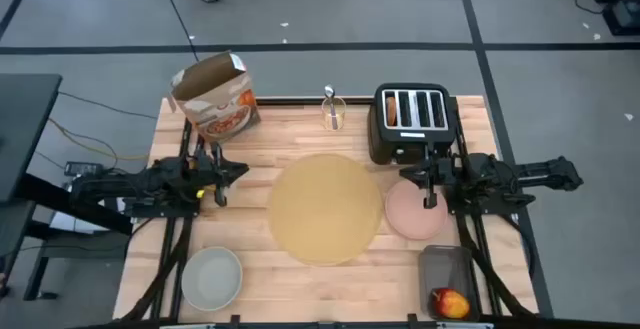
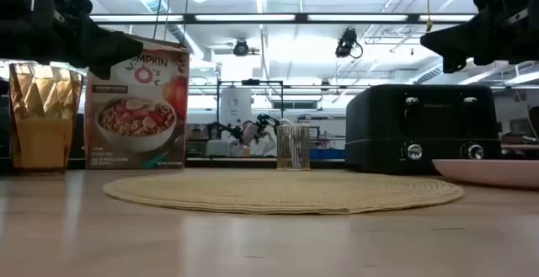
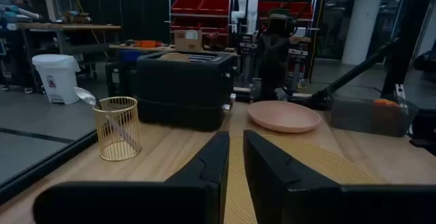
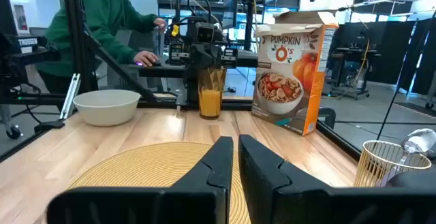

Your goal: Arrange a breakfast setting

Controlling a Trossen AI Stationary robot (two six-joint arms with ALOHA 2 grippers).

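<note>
The round tan placemat lies mid-table. The pink plate rests on the table at its right. The grey bowl stands near the front left. The toast slice sticks up from a slot of the black toaster. The silver spoon stands in a gold wire cup at the back. The amber tumbler stands by my left arm. The red apple lies in a grey tray. My left gripper is slightly open and empty, left of the placemat. My right gripper is shut and empty, above the plate's far edge.
The orange cereal box stands open at the back left. The grey tray sits at the front right corner. A person in a green top is at a bench beyond the table's left side.
</note>
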